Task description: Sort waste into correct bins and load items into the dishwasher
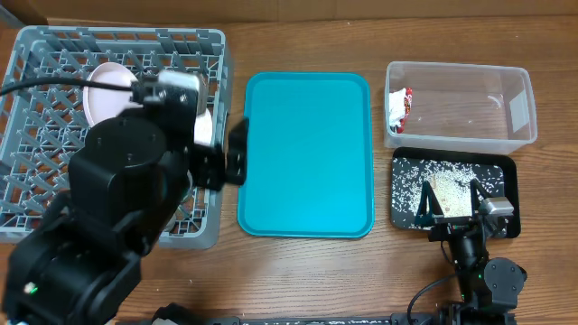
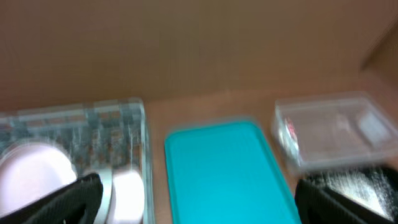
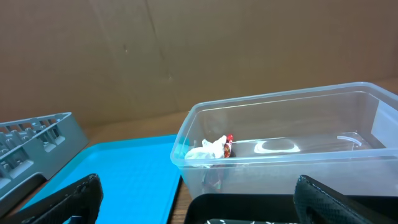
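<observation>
At the far left of the worktop (image 1: 298,36) the rack (image 1: 36,108) held the plate (image 1: 107,88) standing on edge. Just to its right was a second white dish (image 1: 204,126) (saucer or bowl, the blurred wrist view would not let us say). The left arm hung over most of the rack. The left pincer (image 1: 237,153) hung high above the rack's right wall, its jaws spread wide and holding nothing. A cable (image 1: 41,84) trailed across the rack's left side.

The teal tray (image 1: 307,153) lay bare in the middle.

On the right, the wrapper (image 1: 400,108) lay in the left end of the tub (image 1: 506,86). The rice (image 1: 411,176) and tan scraps (image 1: 450,194) were spread in the black tray (image 1: 506,176) just in front of it. The right pincer (image 1: 450,209) hovered well above that tray, also spread and empty.

We judged the sorting nearly done, so the main danger was undoing it:
- **Left arm:** lowered carelessly, it could clip the plate or catch the lattice wall and shift the rack.
- **Cable:** it might snag on a peg.
- **Right pincer:** a low sweep could push the black tray or flick rice onto the worktop.
</observation>
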